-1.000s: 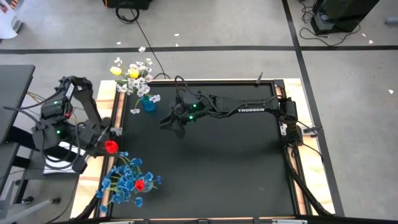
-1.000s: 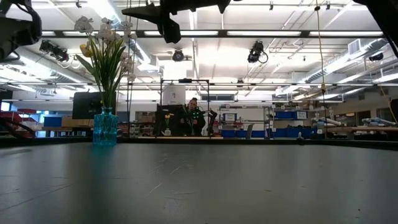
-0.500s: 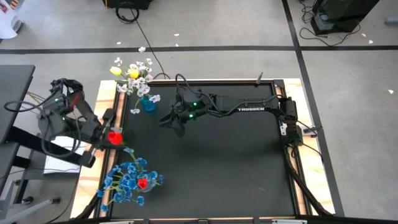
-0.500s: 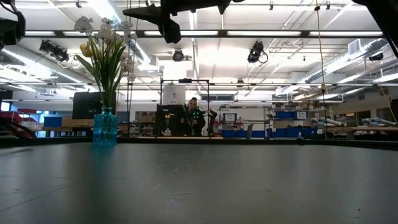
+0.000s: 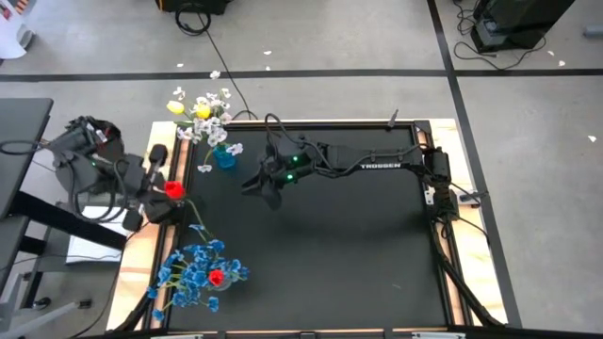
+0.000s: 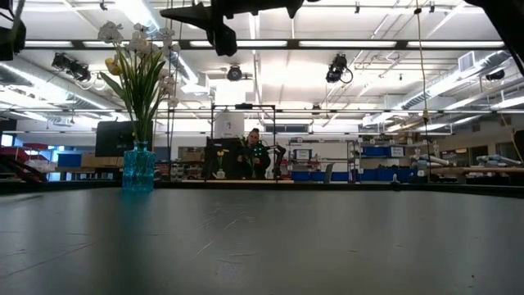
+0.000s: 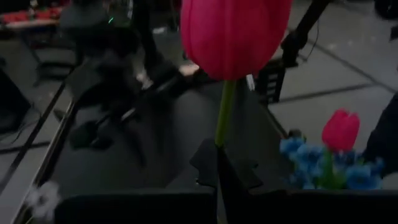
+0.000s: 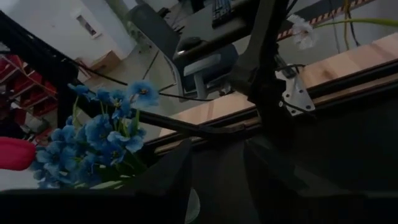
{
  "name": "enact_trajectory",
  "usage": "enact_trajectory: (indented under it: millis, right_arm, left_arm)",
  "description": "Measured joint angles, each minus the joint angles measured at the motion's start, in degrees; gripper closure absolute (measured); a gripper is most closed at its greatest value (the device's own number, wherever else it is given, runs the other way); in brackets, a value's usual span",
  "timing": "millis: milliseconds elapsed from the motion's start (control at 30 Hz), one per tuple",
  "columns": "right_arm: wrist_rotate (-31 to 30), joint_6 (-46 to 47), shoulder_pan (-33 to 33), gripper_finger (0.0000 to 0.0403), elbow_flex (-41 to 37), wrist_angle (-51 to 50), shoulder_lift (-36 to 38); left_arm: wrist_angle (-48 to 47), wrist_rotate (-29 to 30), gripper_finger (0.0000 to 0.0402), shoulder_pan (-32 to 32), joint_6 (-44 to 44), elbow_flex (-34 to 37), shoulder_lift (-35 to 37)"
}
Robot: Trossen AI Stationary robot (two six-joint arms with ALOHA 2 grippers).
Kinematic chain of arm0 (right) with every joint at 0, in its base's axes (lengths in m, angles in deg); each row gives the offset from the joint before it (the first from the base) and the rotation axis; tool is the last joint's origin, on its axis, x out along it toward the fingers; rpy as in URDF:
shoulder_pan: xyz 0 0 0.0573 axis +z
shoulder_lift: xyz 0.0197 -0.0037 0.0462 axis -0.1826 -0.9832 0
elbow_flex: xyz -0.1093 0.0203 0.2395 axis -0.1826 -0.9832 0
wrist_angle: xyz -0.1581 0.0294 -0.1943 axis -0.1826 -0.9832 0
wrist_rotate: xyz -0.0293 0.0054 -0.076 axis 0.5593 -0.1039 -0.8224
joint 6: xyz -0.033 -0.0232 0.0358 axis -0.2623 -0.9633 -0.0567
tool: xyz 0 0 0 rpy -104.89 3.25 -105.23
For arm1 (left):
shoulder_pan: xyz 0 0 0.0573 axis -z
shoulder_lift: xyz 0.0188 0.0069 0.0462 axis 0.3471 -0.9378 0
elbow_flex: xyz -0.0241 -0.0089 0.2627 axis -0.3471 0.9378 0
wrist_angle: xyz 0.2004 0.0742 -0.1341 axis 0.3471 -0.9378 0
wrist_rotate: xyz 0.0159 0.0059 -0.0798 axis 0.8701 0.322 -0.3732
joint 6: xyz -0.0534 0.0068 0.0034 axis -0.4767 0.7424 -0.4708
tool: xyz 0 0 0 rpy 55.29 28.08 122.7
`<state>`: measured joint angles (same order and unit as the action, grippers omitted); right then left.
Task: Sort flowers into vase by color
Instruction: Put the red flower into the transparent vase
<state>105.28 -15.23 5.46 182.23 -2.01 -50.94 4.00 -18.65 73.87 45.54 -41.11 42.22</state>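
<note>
My left gripper hovers over the table's left edge, shut on a red tulip; its bloom stands above the fingers in the left wrist view. A second red tulip sits among blue blossoms near the near left corner. A blue vase at the far left holds yellow tulips and white blossoms, also seen as a bunch of flowers in the low view. My right gripper hangs open above the table, right of the blue vase. My left gripper pinches the tulip's green stem between its two fingers, a short way below the bloom. The bloom stands clear beyond the fingertips, lifted off the table. The fingers hide the stem's lower part in the left wrist view.
The right arm stretches from the table's right edge across its far half. Wooden rails frame the black table top. A cable runs across the floor beyond the far edge. A person sits far off in the room behind.
My left gripper has carried the red tulip toward the table's far edge, along the left side and closer to the blue vase, turning as it went. It has stayed shut on the stem. The right arm has kept still.
</note>
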Motion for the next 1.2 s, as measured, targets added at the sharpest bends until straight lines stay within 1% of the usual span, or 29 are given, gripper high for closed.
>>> enact_trajectory:
  millis: [167,233,300,367,433,567,767,900,1033,1200]
  right_arm:
    - [0.1,0.0,0.2,0.025,0.0,-0.1,0.0]
    - [0.1,0.0,0.2,0.025,0.0,-0.1,0.0]
    - [0.1,0.0,0.2,0.025,0.0,-0.1,0.0]
    - [0.1,0.0,0.2,0.025,0.0,-0.1,0.0]
    - [0.1,0.0,0.2,0.025,0.0,-0.1,0.0]
    - [-1.2,0.0,0.2,0.025,0.0,-0.1,0.0]
    - [-1.9,0.0,0.2,0.025,0.0,0.0,0.0]
    - [-1.9,0.0,0.2,0.025,0.0,0.0,0.0]
    - [-1.9,0.4,0.2,0.025,0.0,0.0,0.0]
    - [-1.9,0.4,0.6,0.025,0.0,0.0,0.0]
  left_arm:
    - [-12.6,-0.5,0.0395,0.0,-6.0,-6.4,-0.1]
    - [-15.4,-2.9,0.0395,0.0,-8.9,-8.7,0.0]
    - [-15.4,-6.2,0.0395,0.0,-10.3,-10.2,0.2]
    - [-13.6,-9.1,0.0395,0.0,-10.9,-10.3,0.1]
    - [-9.9,-10.8,0.0395,0.0,-10.5,-9.3,-0.1]
    - [-2.8,-12.0,0.0395,0.0,-5.7,-3.4,-0.1]
    - [5.5,-12.1,0.0395,0.0,-4.4,6.6,-0.2]
    - [11.8,-11.0,0.0395,0.0,-4.0,11.3,-0.1]
    - [14.9,-10.6,0.0395,0.0,-4.0,13.6,-0.1]
    - [18.1,-10.3,0.0395,0.0,-2.4,13.7,-0.1]
